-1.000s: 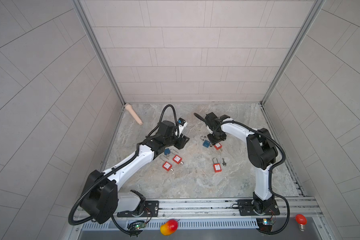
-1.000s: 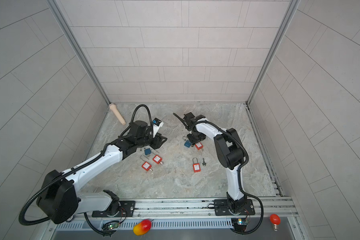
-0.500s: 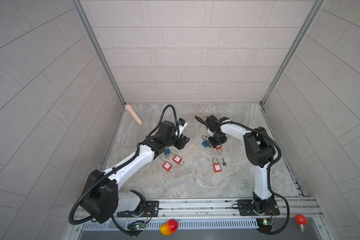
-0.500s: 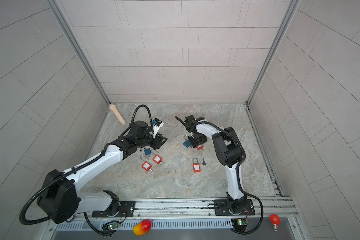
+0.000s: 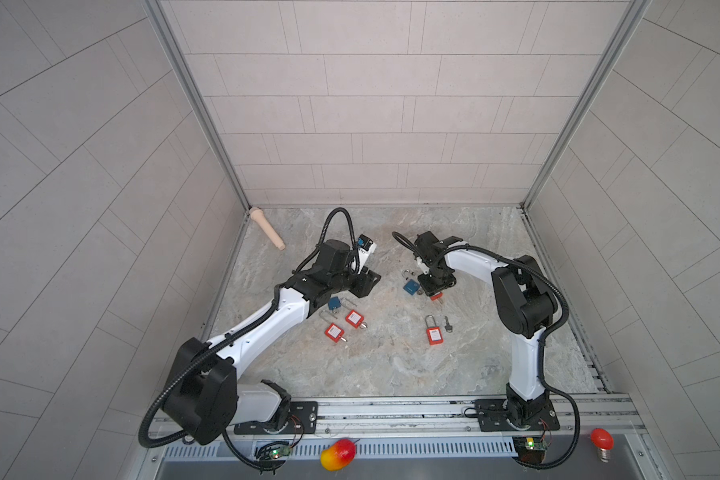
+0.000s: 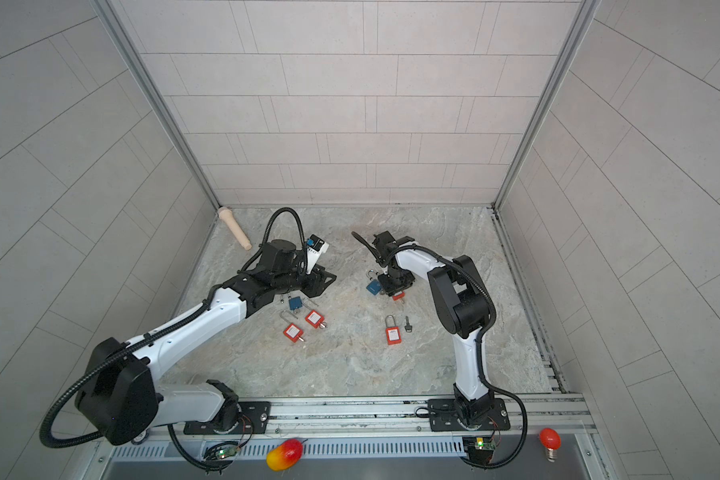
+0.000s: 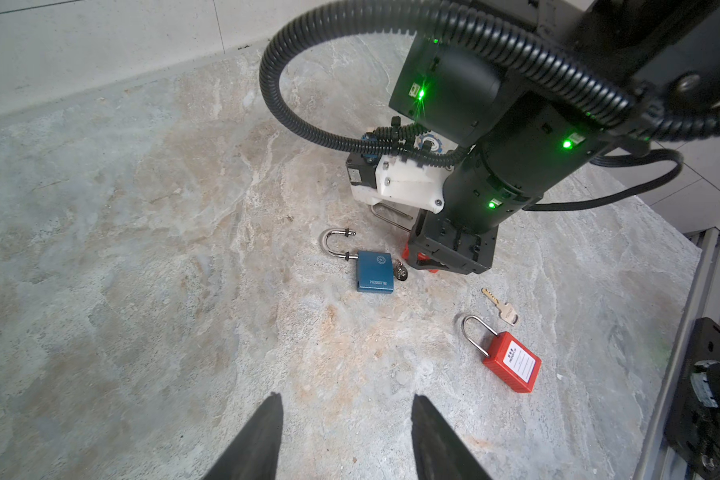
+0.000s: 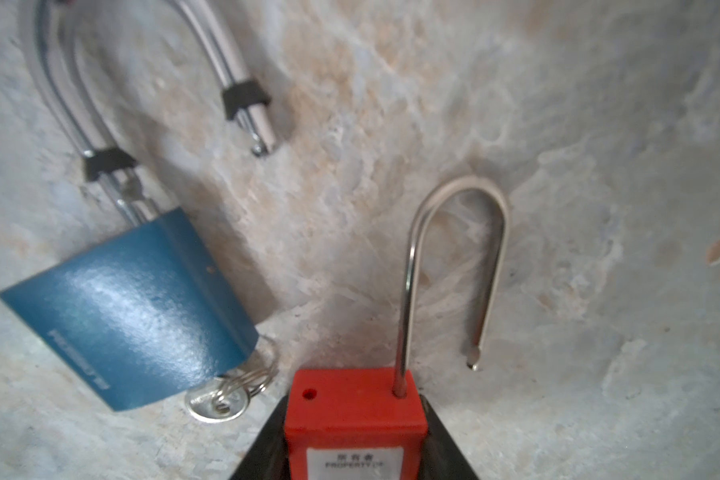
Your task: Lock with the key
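Snugly, red padlock [image 8: 352, 401] sits inside the right claw [image 8: 355, 440].

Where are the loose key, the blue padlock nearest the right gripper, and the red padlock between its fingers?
loose key [image 7: 500, 306]: left wrist view, middle of the key.
blue padlock [image 8: 134, 307]: right wrist view, flat face of its body.
red padlock [image 8: 354, 411]: right wrist view, upper part of its body.

Even, diffuse light is filling both top views with only faint shadows, the wall tiles [image 5: 80, 166] are stretching toward the frame edges, and in the right wrist view the close blue padlock [image 8: 129, 307] is blurring and catching a pale sheen.
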